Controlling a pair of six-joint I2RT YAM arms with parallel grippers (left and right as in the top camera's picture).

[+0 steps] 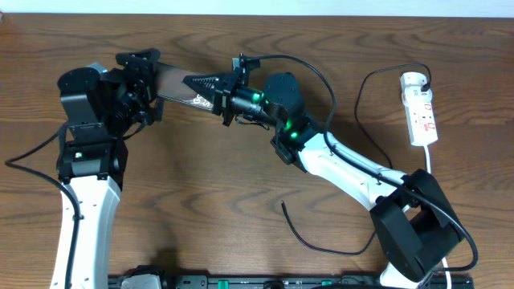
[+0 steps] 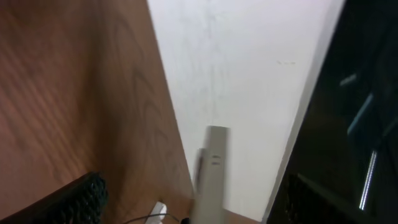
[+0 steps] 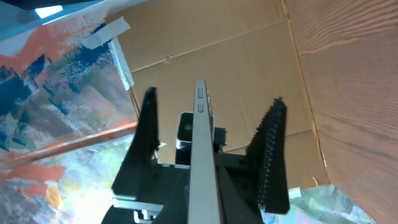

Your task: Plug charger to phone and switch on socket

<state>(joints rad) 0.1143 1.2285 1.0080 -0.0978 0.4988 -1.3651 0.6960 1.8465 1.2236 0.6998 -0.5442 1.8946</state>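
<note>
The phone (image 1: 181,84), dark and glossy, spans the gap between the two arms at the back left. My right gripper (image 1: 215,95) is shut on its right end. In the right wrist view the phone's silvery edge (image 3: 202,155) runs up the middle. My left gripper (image 1: 151,83) stands open at the phone's left end, with one black finger (image 3: 147,134) on each side of it and apart from it. The phone's edge (image 2: 211,174) is blurred in the left wrist view. The white socket (image 1: 420,108) lies at the far right. The charger (image 1: 321,247) trails from it, and its plug tip (image 1: 283,206) lies loose on the table.
The right arm's white link (image 1: 353,164) stretches diagonally over part of the charger cable. The left arm's base (image 1: 88,193) stands at the left edge. Bare wooden table (image 1: 201,185) lies between the arms. A black bar (image 1: 281,281) lines the front edge.
</note>
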